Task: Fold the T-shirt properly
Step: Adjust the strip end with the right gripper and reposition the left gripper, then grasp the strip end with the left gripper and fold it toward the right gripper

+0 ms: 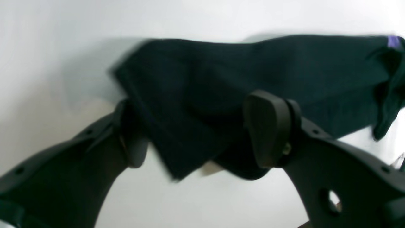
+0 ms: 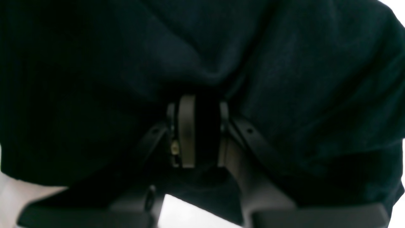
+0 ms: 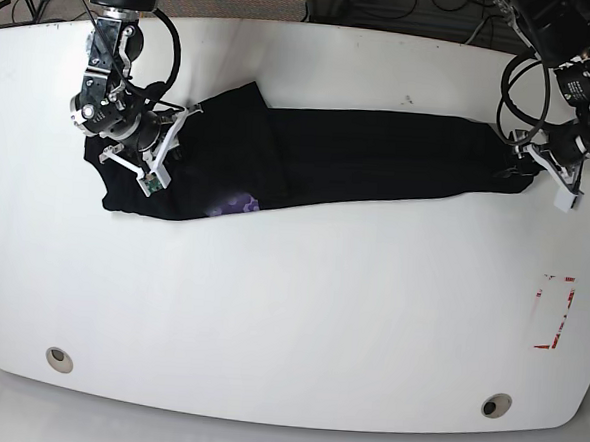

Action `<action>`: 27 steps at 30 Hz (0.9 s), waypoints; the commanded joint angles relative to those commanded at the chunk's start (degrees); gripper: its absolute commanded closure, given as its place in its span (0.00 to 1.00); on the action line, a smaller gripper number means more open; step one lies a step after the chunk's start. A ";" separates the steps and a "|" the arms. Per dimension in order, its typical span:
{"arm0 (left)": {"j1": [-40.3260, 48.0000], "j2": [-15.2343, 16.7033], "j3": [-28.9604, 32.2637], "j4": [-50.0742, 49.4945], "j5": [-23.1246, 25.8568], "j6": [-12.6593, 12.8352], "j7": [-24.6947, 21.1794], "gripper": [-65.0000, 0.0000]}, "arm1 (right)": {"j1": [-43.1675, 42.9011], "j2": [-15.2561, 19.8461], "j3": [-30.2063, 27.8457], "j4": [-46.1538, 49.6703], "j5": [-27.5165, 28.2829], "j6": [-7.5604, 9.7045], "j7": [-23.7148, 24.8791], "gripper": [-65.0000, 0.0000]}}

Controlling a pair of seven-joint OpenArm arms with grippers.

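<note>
The black T-shirt [image 3: 359,165] lies stretched in a long band across the white table [image 3: 289,311], with a bit of purple print [image 3: 238,205] showing near its left end. My right gripper [image 3: 170,138] is at that left end. In the right wrist view it [image 2: 205,104] is shut on a bunch of the dark cloth [image 2: 284,79]. At the band's right end is my left gripper [image 3: 524,160]. The left wrist view shows it [image 1: 194,104] open, fingers wide apart, with a corner of the T-shirt [image 1: 253,69] lying between them, blurred.
A red marked rectangle [image 3: 555,312] sits on the table's right side. Two round holes [image 3: 58,359] [image 3: 496,405] lie near the front edge. Cables [image 3: 408,13] run behind the far edge.
</note>
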 joint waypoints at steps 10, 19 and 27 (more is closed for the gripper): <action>0.09 0.09 3.16 0.18 0.44 0.00 0.00 0.69 | 0.00 0.00 0.00 0.09 0.00 0.00 0.00 0.86; 0.18 -0.18 3.16 5.10 0.00 0.00 0.09 0.88 | 0.00 0.00 0.09 0.09 0.00 0.00 0.00 0.86; 1.41 0.00 10.55 20.40 0.00 0.00 1.45 0.87 | 0.00 0.00 0.09 0.09 0.00 0.00 0.00 0.86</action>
